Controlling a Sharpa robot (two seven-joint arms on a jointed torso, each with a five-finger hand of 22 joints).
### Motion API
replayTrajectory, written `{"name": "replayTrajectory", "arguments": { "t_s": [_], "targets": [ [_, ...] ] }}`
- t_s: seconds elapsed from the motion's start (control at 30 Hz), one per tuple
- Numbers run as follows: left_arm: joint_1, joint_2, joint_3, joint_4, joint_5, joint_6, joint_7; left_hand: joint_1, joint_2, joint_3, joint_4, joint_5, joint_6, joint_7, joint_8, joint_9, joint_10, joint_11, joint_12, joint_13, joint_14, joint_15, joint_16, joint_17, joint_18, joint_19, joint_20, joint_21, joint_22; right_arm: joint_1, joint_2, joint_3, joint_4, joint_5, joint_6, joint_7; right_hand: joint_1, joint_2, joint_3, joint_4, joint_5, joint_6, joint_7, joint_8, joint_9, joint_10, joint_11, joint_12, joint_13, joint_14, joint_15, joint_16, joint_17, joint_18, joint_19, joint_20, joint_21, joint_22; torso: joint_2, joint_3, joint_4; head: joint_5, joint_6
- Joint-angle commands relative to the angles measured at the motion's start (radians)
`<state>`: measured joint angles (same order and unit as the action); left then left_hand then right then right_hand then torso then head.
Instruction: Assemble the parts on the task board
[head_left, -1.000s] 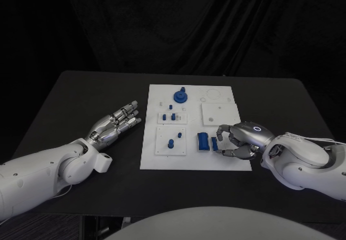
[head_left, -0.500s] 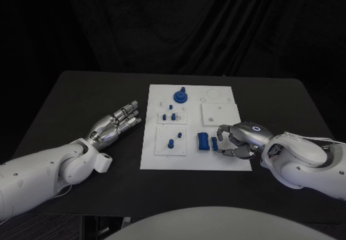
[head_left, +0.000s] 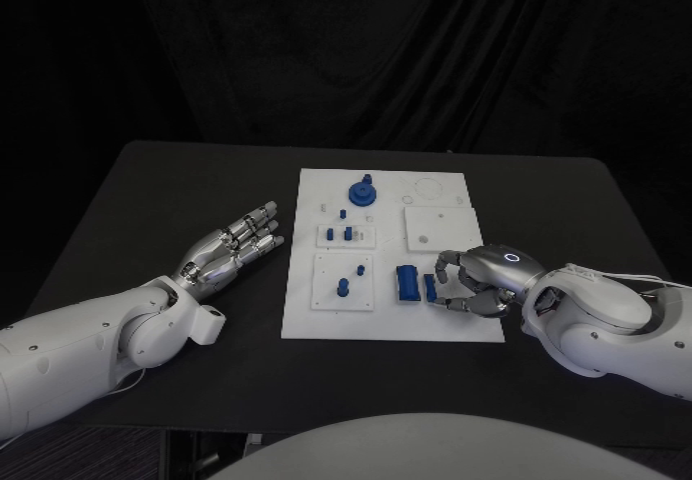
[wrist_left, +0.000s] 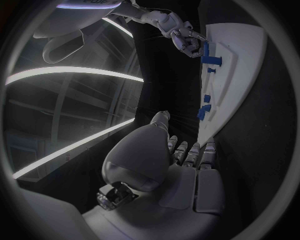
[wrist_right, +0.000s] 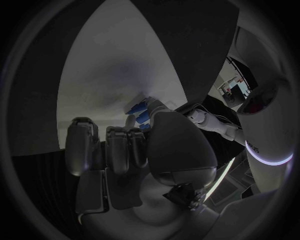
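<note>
The white task board (head_left: 450, 325) lies mid-table. On it stand a large blue part (head_left: 359, 191) at the far end, small blue pegs (head_left: 343, 233) and a single peg (head_left: 343, 287). A blue cylinder (head_left: 408, 283) and a slim blue part (head_left: 428, 288) lie near the front right. My right hand (head_left: 485, 280) hovers over the board's near right area, fingers curled in beside the slim part; the right wrist view shows blue parts (wrist_right: 139, 112) at its fingertips. Whether it grips the part is unclear. My left hand (head_left: 231, 250) lies flat, fingers apart, left of the board, holding nothing.
One raised white block sits on the board's right half, with a ring pattern (head_left: 431, 188) beyond it. Bare black table (head_left: 188, 190) surrounds the board. In the left wrist view the board's edge (wrist_left: 240, 55) stands past my left hand (wrist_left: 181, 165).
My right hand's fingers have stayed curled beside the slim blue part. The part has not moved. My left hand is still.
</note>
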<state>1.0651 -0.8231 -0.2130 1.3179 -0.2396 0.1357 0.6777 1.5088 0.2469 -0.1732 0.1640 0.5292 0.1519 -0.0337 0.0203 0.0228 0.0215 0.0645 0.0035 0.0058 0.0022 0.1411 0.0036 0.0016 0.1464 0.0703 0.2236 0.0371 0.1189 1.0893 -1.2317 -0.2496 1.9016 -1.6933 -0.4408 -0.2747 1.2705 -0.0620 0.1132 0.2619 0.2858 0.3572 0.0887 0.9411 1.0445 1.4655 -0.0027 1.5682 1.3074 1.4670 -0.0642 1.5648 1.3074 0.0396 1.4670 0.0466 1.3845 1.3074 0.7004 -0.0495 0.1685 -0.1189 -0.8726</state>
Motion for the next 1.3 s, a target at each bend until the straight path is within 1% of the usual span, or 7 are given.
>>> {"name": "replayTrajectory", "arguments": {
  "t_s": [0.03, 0.3, 0.53, 0.93, 1.17, 1.27, 1.3],
  "targets": [
    [-0.002, 0.001, 0.001, 0.002, 0.004, 0.012, 0.013, 0.000, 0.006, 0.002, -0.006, 0.002, -0.001, 0.006, 0.006, 0.002, -0.002, 0.006, 0.005, 0.001, -0.002, 0.006, -0.004, -0.002, 0.011, 0.001, 0.008, 0.006, 0.002, -0.003, 0.001, 0.000, -0.002, -0.007, 0.001, -0.033, 0.000, 0.012, 0.004, 0.002, -0.002, 0.008, 0.000, 0.007, -0.002, 0.105, 0.005, 0.003, 0.263, 0.104, 0.008, 0.006, 0.263, 0.007, 0.002, 0.009, -0.003, 0.202, 0.000, -0.0002, -0.0007, 0.000, 0.000],
    [-0.002, 0.003, 0.001, 0.001, 0.004, 0.014, 0.012, 0.000, 0.006, 0.002, -0.006, 0.002, -0.001, 0.006, 0.006, 0.002, -0.002, 0.006, 0.005, 0.001, -0.002, 0.006, -0.004, -0.002, 0.011, 0.001, 0.008, 0.006, 0.002, -0.003, 0.009, 0.000, -0.010, 0.004, 0.021, -0.045, -0.001, 0.027, 0.006, 0.008, -0.002, 0.016, 0.000, 0.013, -0.008, 0.105, 0.005, 0.003, 0.263, 0.104, 0.008, 0.006, 0.263, 0.008, 0.000, 0.009, -0.006, 0.201, 0.001, 0.0003, 0.0003, -0.001, 0.000],
    [-0.002, 0.003, 0.001, 0.001, 0.004, 0.016, 0.010, 0.000, 0.006, 0.002, -0.006, 0.002, -0.001, 0.006, 0.006, 0.002, -0.002, 0.006, 0.005, 0.001, -0.002, 0.006, -0.004, -0.002, 0.011, 0.001, 0.008, 0.006, 0.002, -0.003, 0.016, 0.000, -0.013, 0.014, 0.031, -0.046, 0.002, 0.027, 0.006, 0.006, -0.002, 0.019, -0.001, 0.015, -0.010, 0.105, 0.005, 0.003, 0.263, 0.103, 0.008, 0.005, 0.262, 0.009, -0.002, 0.009, -0.011, 0.200, 0.001, -0.0003, -0.0008, 0.002, 0.000],
    [-0.003, 0.004, 0.001, 0.000, 0.004, 0.019, 0.008, -0.004, 0.007, 0.003, -0.008, 0.002, 0.000, 0.008, 0.006, 0.002, -0.002, 0.006, 0.005, 0.002, -0.002, 0.007, -0.004, -0.002, 0.011, 0.001, 0.008, 0.006, 0.000, -0.003, 0.027, 0.000, -0.013, 0.017, 0.036, -0.044, -0.006, 0.002, -0.014, 0.016, -0.004, 0.019, 0.001, 0.019, -0.022, 0.105, 0.007, 0.003, 0.263, 0.102, 0.010, 0.003, 0.257, 0.010, -0.004, 0.010, -0.016, 0.198, 0.001, -0.0005, 0.0001, 0.000, 0.000],
    [-0.003, 0.004, 0.001, 0.000, 0.004, 0.020, 0.007, -0.005, 0.007, 0.004, -0.010, 0.002, 0.004, 0.014, 0.007, 0.002, -0.001, 0.005, 0.005, 0.002, -0.002, 0.007, -0.004, -0.002, 0.011, 0.000, 0.009, 0.006, 0.000, -0.003, 0.022, 0.000, -0.010, 0.017, 0.011, -0.039, -0.037, -0.009, -0.034, 0.029, -0.003, 0.019, 0.001, 0.027, -0.031, 0.105, 0.007, 0.003, 0.263, 0.102, 0.010, 0.003, 0.257, 0.010, -0.004, 0.011, -0.017, 0.198, 0.000, -0.0006, -0.0006, 0.001, 0.000],
    [-0.003, 0.003, 0.001, 0.000, 0.004, 0.018, 0.008, -0.006, 0.007, 0.005, -0.011, 0.002, 0.001, 0.016, 0.006, 0.002, -0.001, 0.005, 0.005, 0.002, -0.002, 0.007, -0.004, -0.002, 0.011, 0.000, 0.009, 0.006, 0.000, -0.003, 0.018, 0.000, -0.007, 0.017, -0.005, -0.032, -0.072, -0.019, -0.049, 0.031, -0.002, 0.019, 0.000, 0.035, -0.037, 0.105, 0.007, 0.003, 0.263, 0.102, 0.010, 0.003, 0.258, 0.009, -0.003, 0.011, -0.016, 0.199, 0.000, -0.0006, -0.0013, 0.002, 0.000],
    [-0.003, 0.003, 0.001, 0.000, 0.004, 0.018, 0.008, -0.006, 0.007, 0.005, -0.013, 0.002, -0.002, 0.010, 0.006, 0.001, -0.001, 0.007, 0.005, 0.002, -0.002, 0.007, -0.004, -0.002, 0.011, 0.001, 0.009, 0.006, 0.000, -0.003, 0.017, 0.000, -0.005, 0.017, -0.011, -0.028, -0.079, -0.021, -0.051, 0.032, -0.001, 0.019, 0.000, 0.037, -0.038, 0.105, 0.006, 0.003, 0.263, 0.102, 0.010, 0.004, 0.258, 0.009, -0.002, 0.011, -0.015, 0.199, 0.000, -0.0006, -0.0014, 0.002, 0.000]
  ]
}}
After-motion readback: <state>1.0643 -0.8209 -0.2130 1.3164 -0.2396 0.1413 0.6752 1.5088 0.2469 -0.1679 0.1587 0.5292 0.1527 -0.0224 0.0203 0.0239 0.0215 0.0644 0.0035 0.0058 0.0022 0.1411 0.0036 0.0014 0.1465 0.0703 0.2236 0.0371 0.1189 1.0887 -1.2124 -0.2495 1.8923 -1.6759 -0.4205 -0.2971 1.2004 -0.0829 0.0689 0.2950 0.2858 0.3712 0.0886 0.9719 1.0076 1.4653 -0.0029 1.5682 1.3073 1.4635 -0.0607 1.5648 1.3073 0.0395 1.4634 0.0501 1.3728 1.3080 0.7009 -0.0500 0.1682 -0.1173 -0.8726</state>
